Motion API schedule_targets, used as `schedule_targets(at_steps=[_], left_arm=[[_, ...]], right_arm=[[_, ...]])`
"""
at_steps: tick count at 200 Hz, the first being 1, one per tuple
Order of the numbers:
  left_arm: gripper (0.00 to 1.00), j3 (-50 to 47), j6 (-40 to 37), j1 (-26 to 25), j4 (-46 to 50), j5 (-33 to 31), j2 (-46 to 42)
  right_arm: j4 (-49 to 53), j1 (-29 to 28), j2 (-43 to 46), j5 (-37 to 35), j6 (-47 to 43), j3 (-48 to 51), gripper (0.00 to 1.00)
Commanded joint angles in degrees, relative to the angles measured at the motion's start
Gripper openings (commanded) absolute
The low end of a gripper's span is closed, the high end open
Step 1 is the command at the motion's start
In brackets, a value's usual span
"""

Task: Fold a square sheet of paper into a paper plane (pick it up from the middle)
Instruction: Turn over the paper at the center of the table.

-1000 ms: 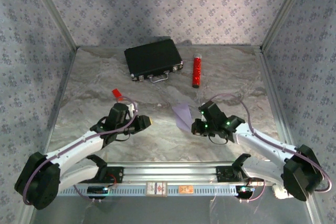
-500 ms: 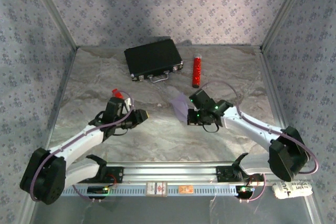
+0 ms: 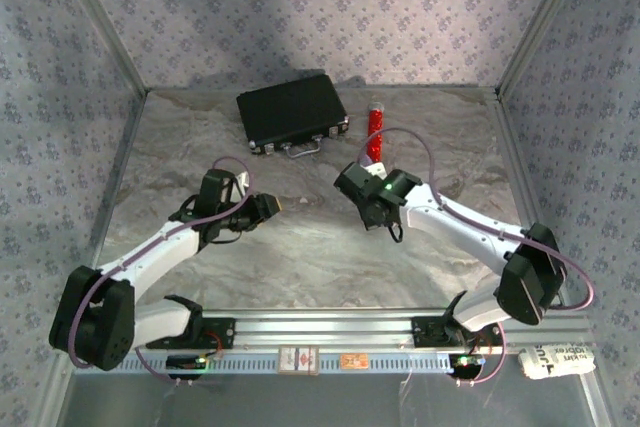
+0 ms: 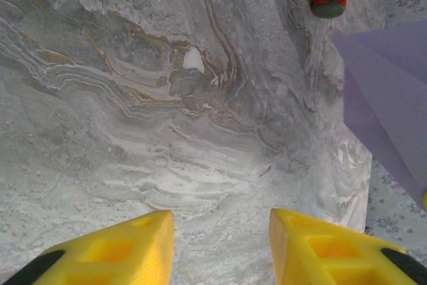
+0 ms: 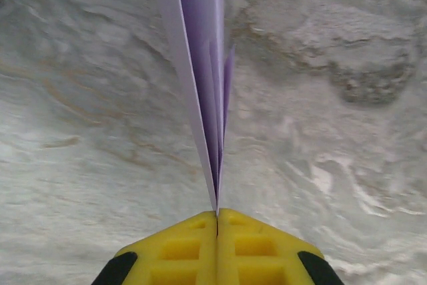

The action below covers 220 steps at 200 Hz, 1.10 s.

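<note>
Over the table (image 3: 300,267) centre, top view: your right gripper (image 3: 350,185) faces the left gripper (image 3: 270,205). Left wrist: jaws part open, likely ready for the folded sheet of paper (image 4: 393,91) alongside. Right wrist: jaws pinch its crease, pressing the layers together.

Soft overhead light is falling across my tabletop (image 3: 300,257), leaving only faint shadows beneath my arms (image 3: 160,252). The far wall (image 3: 320,17) is sitting brighter at its middle. My right hand (image 5: 217,218) is looking soft up close.
</note>
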<state>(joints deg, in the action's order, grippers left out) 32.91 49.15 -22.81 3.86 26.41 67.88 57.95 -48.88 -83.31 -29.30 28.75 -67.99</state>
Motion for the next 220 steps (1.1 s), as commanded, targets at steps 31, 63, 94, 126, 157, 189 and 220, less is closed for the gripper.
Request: schedule_targets(at_steps=[31,63,94,126,157,189,220], left_arm=[[0.43,-1.25,-0.70,0.70,2.84,2.10,-2.44],[0.42,-1.67,0.18,1.27,2.66,2.51,-3.94],[0.43,-2.56,0.86,1.36,2.88,2.35,-5.33],[0.43,-3.29,1.16,1.69,3.01,1.26,-6.15],[0.43,-2.67,1.15,2.11,3.35,1.19,-6.27],[0.43,-3.02,1.21,2.24,3.38,1.10,-6.19],[0.43,-3.55,1.26,2.42,2.96,1.01,-5.67]], right_arm=[[5.59,-6.01,-2.62,-9.80,2.05,-0.83,0.03],[6.29,-8.93,-5.04,-9.33,4.07,1.78,0.04],[6.06,-11.46,-7.26,-8.32,3.76,1.94,0.04],[4.66,-13.15,-9.82,-4.93,3.17,1.04,0.06],[0.01,-14.47,-11.08,0.66,1.65,1.31,0.10],[-4.26,-15.01,-12.01,4.95,0.08,1.63,0.12],[-5.57,-15.00,-13.74,7.52,-1.18,0.58,0.19]])
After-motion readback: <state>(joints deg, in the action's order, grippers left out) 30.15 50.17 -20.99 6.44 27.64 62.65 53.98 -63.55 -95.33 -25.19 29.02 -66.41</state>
